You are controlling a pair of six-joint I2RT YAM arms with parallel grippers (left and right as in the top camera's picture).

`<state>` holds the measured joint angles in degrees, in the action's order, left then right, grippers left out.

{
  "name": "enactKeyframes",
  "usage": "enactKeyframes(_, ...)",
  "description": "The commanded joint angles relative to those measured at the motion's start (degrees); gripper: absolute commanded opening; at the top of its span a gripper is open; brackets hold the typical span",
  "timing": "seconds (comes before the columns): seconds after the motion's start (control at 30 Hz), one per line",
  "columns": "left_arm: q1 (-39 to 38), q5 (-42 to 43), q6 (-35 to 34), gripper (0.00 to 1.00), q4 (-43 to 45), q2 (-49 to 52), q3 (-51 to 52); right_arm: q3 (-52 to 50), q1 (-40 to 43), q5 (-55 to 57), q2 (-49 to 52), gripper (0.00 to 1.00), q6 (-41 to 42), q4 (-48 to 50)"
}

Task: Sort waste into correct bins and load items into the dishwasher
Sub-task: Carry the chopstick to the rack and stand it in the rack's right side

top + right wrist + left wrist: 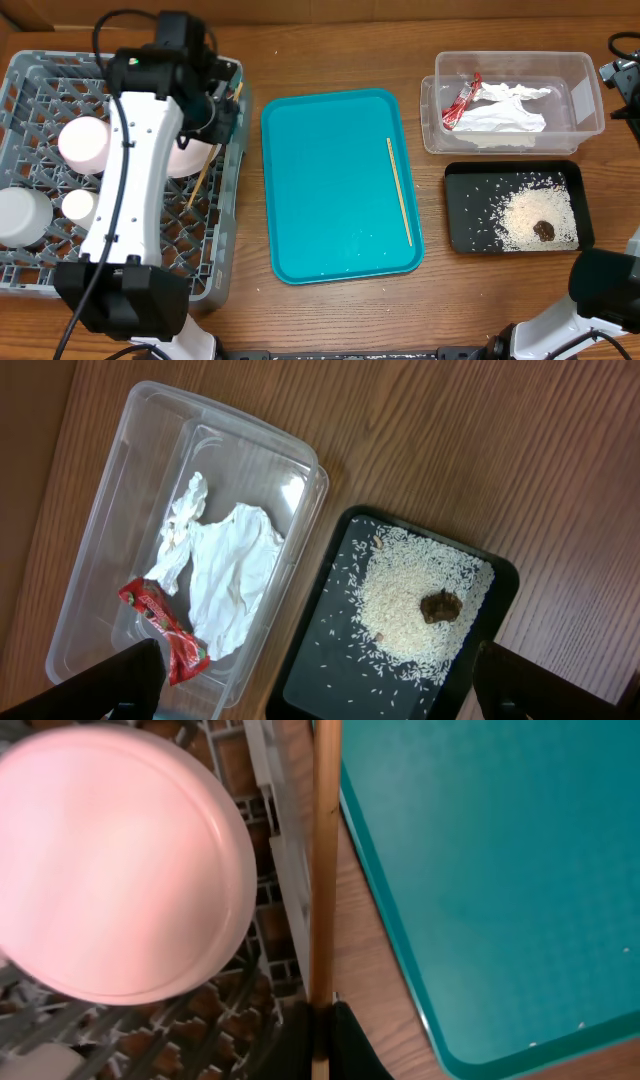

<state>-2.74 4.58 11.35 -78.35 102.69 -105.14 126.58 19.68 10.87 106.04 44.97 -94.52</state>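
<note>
Plainly, the dish [110, 860] is round, smooth — pale pink.

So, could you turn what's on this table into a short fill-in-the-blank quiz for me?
1. The left gripper is shut on a thin wooden ____.
2. The red snack wrapper and crumpled white paper napkin lie in the ____ plastic rectangular tub.
3. The loose white rice grains and small brown food lump lie in the shallow ____ rectangular tray.
4. The round white and pinkish crockery sits in the large square ____ plastic dish rack.
Missing words: chopstick; clear; black; grey.
</note>
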Motion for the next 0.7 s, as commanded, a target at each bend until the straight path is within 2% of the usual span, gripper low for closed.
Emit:
enactKeyframes(0.0,2.9,5.4,-1.6,0.04,1.6,0.9,4.0,1.2,-0.1,0.5,-0.4,1.00,0.0,0.2)
enactKeyframes(0.17,3.8,5.6,-8.0,0.04,5.2,0.9,9.5,1.2,-0.1,0.5,-0.4,1.00,0.0,0.2)
enactKeyframes(0.27,3.5,5.0,-9.1,0.04,8.7,0.9,14.0,1.2,-0.1,0.4,-0.4,1.00,0.0,0.2)
enactKeyframes(0.4,3.5,1.1,-13.8,0.04,13.6,0.9,19.2,1.2,-0.1,0.5,-0.4,1.00,0.0,0.2)
enactKeyframes(0.57,3.5,0.7,-13.2,0.04,15.5,0.9,19.8,1.2,-0.1,0.5,-0.4,1.00,0.0,0.2)
enactKeyframes(0.63,3.5,0.8,-11.3,0.04,16.1,0.9,19.8,1.2,-0.1,0.5,-0.4,1.00,0.0,0.2)
enactKeyframes(0.67,3.5,0.7,-8.2,0.04,16.1,0.9,19.8,1.2,-0.1,0.5,-0.4,1.00,0.0,0.2)
